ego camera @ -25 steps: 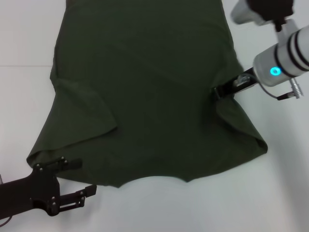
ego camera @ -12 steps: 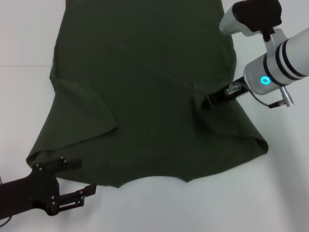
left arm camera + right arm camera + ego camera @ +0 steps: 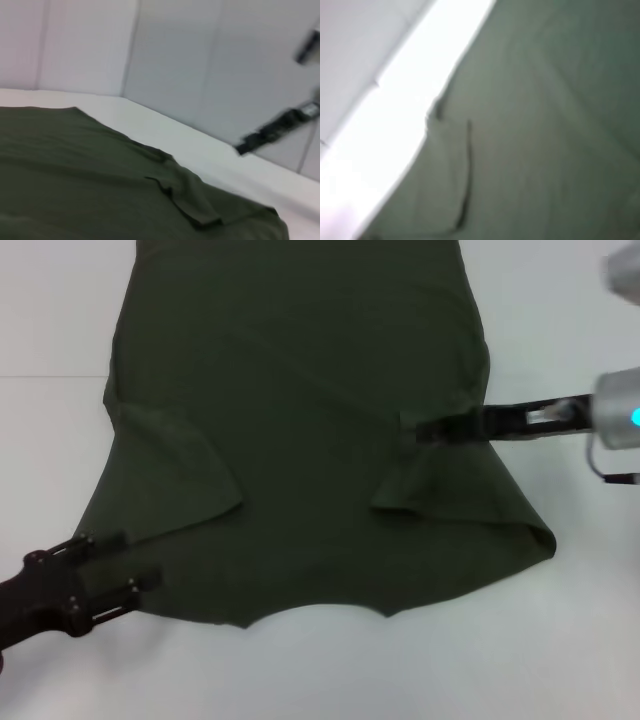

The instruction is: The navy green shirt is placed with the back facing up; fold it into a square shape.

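Observation:
The navy green shirt (image 3: 300,390) lies spread over the white table, its collar end nearest me. Its left sleeve (image 3: 185,475) lies folded inward on the body. From the right, my right gripper (image 3: 422,429) reaches over the cloth, opening above the right sleeve, whose flap (image 3: 440,485) is drawn inward. At the shirt's near left corner, my left gripper (image 3: 122,562) stands open, its two black fingers either side of the cloth's edge. The left wrist view looks low across the shirt (image 3: 100,180) to the right gripper (image 3: 272,131) far off. In the right wrist view the shirt (image 3: 545,125) fills most of the picture.
White table (image 3: 560,640) surrounds the shirt on both sides and in front. A seam in the table top (image 3: 50,376) runs in from the left. Grey wall panels (image 3: 190,60) stand behind the table in the left wrist view.
My right gripper has risen a little over the shirt and opened wider, and its arm has swung out to the right. The left gripper has shifted left and slightly up.

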`<state>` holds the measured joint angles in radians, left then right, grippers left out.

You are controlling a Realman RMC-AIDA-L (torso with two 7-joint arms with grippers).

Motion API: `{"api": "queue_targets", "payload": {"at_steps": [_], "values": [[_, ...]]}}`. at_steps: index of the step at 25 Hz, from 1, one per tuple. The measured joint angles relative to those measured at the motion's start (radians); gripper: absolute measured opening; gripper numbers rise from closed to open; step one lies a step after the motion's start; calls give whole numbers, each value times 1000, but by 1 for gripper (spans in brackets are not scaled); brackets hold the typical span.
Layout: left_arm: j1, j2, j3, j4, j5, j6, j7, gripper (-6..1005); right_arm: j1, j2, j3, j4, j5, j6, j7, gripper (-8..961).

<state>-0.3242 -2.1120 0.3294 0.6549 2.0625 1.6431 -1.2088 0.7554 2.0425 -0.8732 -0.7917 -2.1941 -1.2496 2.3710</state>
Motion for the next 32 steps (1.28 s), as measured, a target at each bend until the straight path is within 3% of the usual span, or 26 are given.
{"api": "queue_targets", "payload": {"at_steps": [3,9,13,20,21,22,27,32], "values": [[-2,2,-16,0,0,13,-75,784,-86,-12,81,10,119,-61,-121,430],[-33,29,-8,-4,3,26,-322,783,-224,-38,186,116,286,-225,-472,680],[-58,56,0,-16,6,44,-457,782,-284,-33,190,160,292,-316,-732,858],[-74,117,72,-22,30,30,-697,783,-377,22,177,165,257,-363,-1106,924],[-74,117,72,-22,30,30,-697,783,-388,27,176,166,257,-363,-1144,924],[-83,138,77,-7,83,12,-828,783,-399,30,175,171,257,-363,-1189,924],[-117,170,77,28,203,-45,-1060,782,-433,40,174,217,255,-357,-1407,923],[-176,182,80,39,302,-105,-1150,783,-437,42,174,249,237,-345,-1507,923]]}}
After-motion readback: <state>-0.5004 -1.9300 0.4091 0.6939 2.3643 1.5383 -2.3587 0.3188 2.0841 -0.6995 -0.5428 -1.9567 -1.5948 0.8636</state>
